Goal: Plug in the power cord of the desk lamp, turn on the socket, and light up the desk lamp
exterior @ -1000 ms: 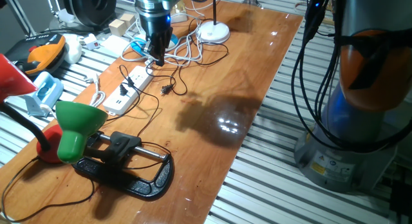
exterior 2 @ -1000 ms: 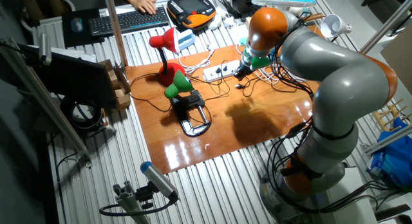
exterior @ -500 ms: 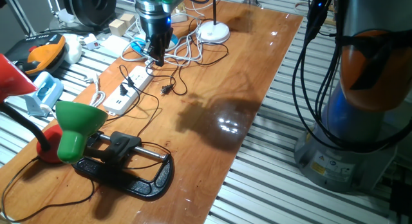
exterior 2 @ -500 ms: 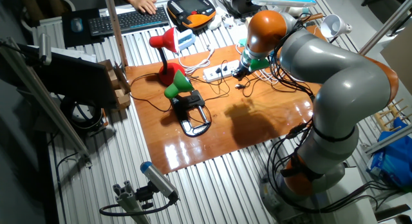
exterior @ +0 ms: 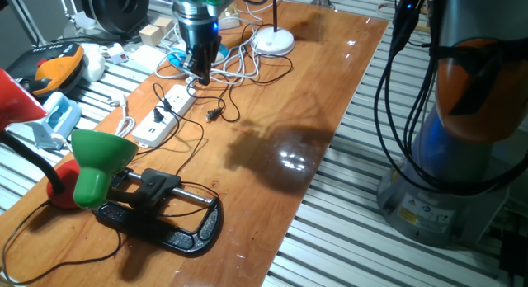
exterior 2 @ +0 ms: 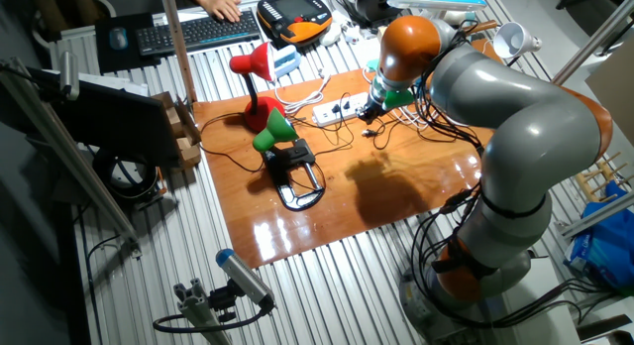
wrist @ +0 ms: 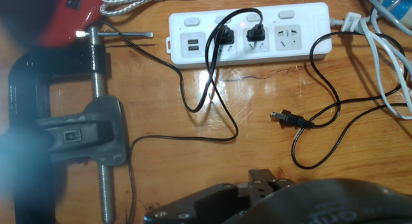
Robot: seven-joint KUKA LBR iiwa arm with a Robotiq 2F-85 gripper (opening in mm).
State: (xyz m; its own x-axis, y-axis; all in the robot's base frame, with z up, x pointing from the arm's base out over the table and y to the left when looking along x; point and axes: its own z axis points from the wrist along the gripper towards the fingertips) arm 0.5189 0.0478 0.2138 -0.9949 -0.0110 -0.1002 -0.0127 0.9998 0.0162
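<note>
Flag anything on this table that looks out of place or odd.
One black plug lies loose on the wood, unplugged, below the socket, whose rightmost outlet is free while two black plugs sit in the others. Black cords loop loosely across the table. Nothing looks spilled or broken.

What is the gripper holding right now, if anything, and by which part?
Nothing, it seems. The gripper hangs above the socket, and the loose plug lies on the table, untouched. The jaws are closed.
</note>
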